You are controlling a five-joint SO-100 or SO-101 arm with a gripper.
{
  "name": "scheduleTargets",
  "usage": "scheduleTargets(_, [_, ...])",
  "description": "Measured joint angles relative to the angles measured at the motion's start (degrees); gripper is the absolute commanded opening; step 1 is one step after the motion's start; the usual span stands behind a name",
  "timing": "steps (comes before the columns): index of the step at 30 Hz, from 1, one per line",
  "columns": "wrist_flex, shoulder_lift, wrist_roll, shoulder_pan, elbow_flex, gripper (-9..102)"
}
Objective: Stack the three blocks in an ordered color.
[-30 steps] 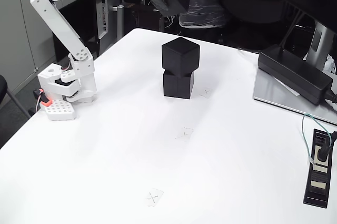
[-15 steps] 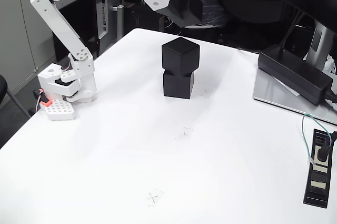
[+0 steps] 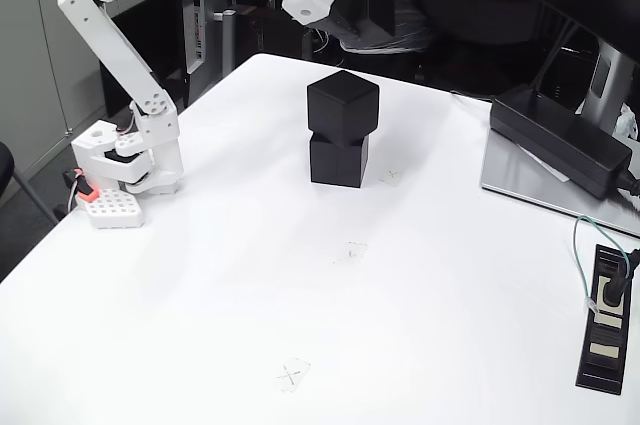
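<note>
Now: two black blocks [image 3: 341,135] stacked mid-worktop [image 3: 250,285], top one twisted. Pincer [image 3: 350,10] raised behind, gripping third block [image 3: 362,13].

The worktop [image 3: 250,325] is being lit brightly and evenly from above, and its white surface is being rendered almost featureless, close to overexposed. Only soft, faint shadows are being cast beside the stacked black cubes [image 3: 341,130] and under the arm's base [image 3: 125,160]. Detail on the cubes' matte faces is being lost to darkness. The background beyond the far edge is being left dim and murky. Focus is being held acceptably throughout, with slight softness overall.
</note>
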Motion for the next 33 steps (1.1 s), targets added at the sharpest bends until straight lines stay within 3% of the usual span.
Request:
scheduleTargets(9, [-5.54,8.61,0.0,7.73,1.23,5])
scheduleTargets(20, [-6.5,27.33,-0.35,12.66,17.05,5])
scheduleTargets(33, [-6.5,49.48,-25.93,20.3,35.51,5])
